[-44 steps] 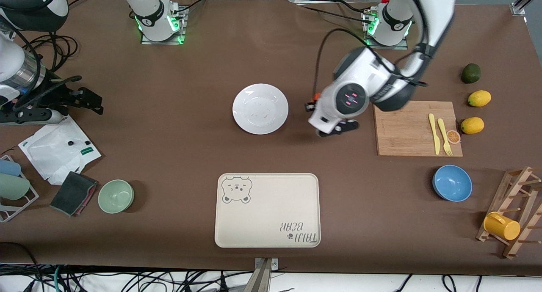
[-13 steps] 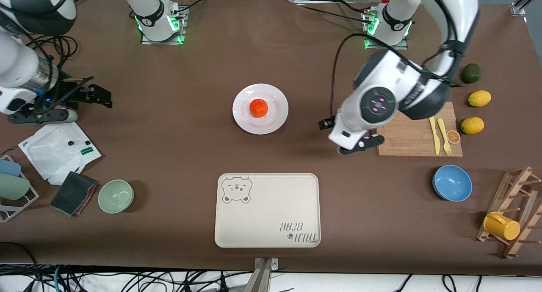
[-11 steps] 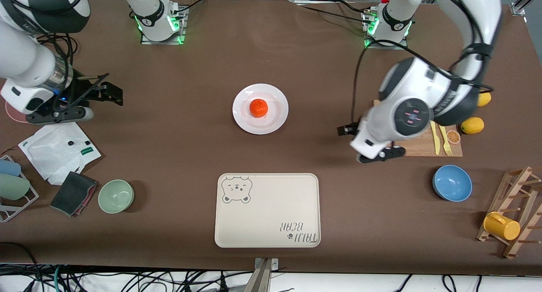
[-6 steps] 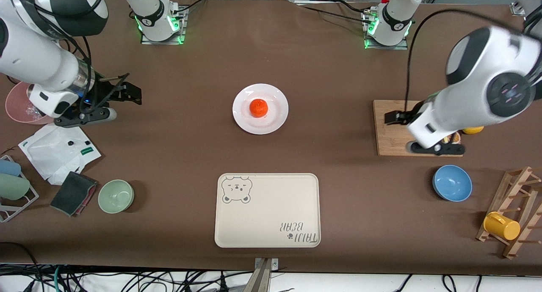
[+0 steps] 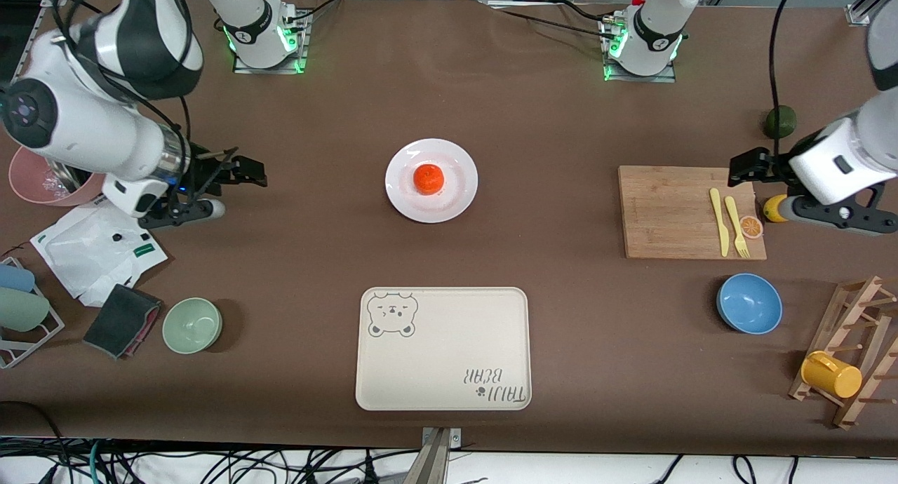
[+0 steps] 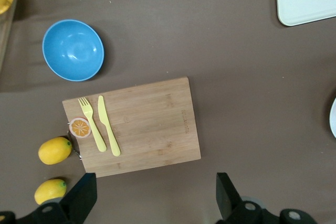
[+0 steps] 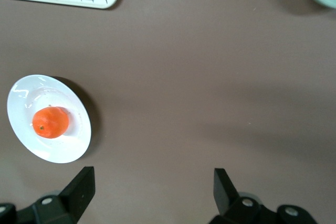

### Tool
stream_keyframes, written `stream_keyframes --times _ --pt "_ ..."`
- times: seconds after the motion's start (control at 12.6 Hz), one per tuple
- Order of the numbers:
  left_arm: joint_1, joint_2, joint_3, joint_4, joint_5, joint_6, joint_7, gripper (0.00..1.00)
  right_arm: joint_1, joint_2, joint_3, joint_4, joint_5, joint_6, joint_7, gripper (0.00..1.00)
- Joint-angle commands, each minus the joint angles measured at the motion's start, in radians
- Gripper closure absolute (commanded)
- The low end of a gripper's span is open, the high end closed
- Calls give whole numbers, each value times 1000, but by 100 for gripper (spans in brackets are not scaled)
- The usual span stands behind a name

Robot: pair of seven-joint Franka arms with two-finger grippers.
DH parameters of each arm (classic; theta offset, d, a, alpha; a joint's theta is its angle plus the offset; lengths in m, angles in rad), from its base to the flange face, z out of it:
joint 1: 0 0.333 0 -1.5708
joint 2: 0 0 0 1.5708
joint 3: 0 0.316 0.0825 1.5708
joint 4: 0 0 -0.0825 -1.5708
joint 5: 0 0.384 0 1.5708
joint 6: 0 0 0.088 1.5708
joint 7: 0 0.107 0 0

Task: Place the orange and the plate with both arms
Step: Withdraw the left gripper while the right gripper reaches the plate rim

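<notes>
The bear-printed tray [image 5: 443, 348] lay nearest the front camera. Farther up the counter [image 5: 561, 119], the orange [image 5: 428, 178] sat in the plate [image 5: 456, 196], seemingly ready for the right gripper [image 5: 235, 179]; both it and the left gripper [image 5: 754, 168] stood released, empty.

One lemon [image 5: 774, 208] beside the cutting board [image 5: 673, 210] is mostly hidden by the left gripper [image 5: 761, 189]. The pink bowl [image 5: 28, 182] is partly covered by the right arm. The plate [image 6: 333, 119] is cut off in the left wrist view.
</notes>
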Motion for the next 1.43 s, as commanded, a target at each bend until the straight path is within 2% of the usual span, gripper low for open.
stream_keyframes --times 0.0,0.08,0.24,0.32,0.4,0.56,0.96,1.19,1.27,1.35 --pt "-42 -145 64 -198 -57 138 28 0 -1 -21 3 -139 116 107 -52 0" --pt "-43 -207 64 -272 -57 154 23 0 -1 -21 4 -191 183 159 -78 0" --pt "-52 -282 66 -346 -32 148 31 0 -1 -19 26 -286 343 262 -161 0" --pt "-80 -326 64 -389 27 151 23 0 -1 -16 37 -317 404 300 -195 0" --pt "-98 -327 63 -389 75 151 20 0 -1 4 47 -330 449 327 -222 0" --pt "-98 -319 63 -383 75 151 19 0 -1 41 72 -331 545 367 -241 0" --pt "-97 -311 61 -372 75 153 20 0 1 139 150 -374 897 450 -445 0" --pt "-98 -311 58 -371 103 171 28 0 2 168 219 -417 1027 544 -529 0" --pt "-98 -302 51 -369 185 237 34 0 2 170 241 -429 1063 569 -543 0" --pt "-95 -302 57 -366 136 262 29 0 2 174 260 -445 1072 600 -546 0"
